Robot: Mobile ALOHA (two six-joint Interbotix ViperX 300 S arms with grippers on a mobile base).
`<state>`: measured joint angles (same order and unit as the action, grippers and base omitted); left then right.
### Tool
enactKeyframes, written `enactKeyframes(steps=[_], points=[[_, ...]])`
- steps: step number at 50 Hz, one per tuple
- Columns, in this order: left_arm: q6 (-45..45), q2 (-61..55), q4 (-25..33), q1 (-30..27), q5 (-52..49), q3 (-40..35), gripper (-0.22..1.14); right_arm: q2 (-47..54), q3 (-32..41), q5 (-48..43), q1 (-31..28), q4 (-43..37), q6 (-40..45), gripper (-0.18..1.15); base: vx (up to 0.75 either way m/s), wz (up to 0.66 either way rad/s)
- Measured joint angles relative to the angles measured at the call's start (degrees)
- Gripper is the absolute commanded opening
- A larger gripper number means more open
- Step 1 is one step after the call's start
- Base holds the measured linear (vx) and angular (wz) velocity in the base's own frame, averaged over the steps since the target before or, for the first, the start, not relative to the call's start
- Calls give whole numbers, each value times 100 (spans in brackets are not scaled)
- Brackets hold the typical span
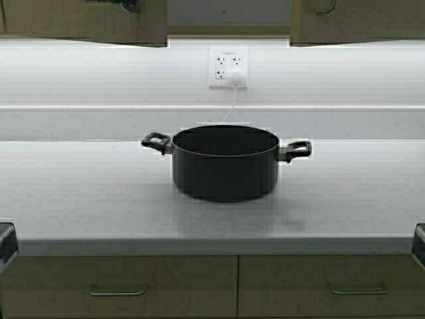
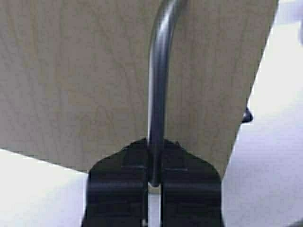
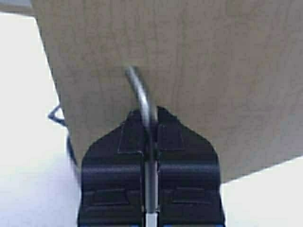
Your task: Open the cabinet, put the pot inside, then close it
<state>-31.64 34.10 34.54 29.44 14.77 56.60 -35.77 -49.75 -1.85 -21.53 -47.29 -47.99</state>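
Observation:
The black pot (image 1: 226, 163) stands lidless in the middle of the white counter (image 1: 80, 199), untouched. Above it, the tan wood-grain cabinet shows at the top edge: left door (image 1: 83, 20), right door (image 1: 362, 20), with a pale grey gap (image 1: 229, 12) between them. In the left wrist view my left gripper (image 2: 154, 161) is shut on the left door's steel handle (image 2: 158, 80), against the door (image 2: 80, 75). In the right wrist view my right gripper (image 3: 150, 127) is shut on the right door's steel handle (image 3: 140, 94), against that door (image 3: 218, 66).
A white wall outlet (image 1: 228, 66) with a plugged-in cable sits behind the pot. Base cabinet drawers with steel handles (image 1: 117, 290) (image 1: 357, 289) lie below the counter's front edge. Dark robot parts show at both side edges (image 1: 6, 242) (image 1: 420, 242).

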Motion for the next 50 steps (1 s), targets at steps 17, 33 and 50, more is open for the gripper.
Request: enactKeyframes(steps=[17,33,50], points=[[0,457,-44,-677,-694,70,3,-149,-62,466,624,53,9,6,-9,1],[44,501,-167,-1213,-870,62,64,-79,-9,589,905,97,9,83,-9,-2],[176,1731,-510,-1292,-2285,123,93,-1116,0,2892,896,844,580,100,0,0]])
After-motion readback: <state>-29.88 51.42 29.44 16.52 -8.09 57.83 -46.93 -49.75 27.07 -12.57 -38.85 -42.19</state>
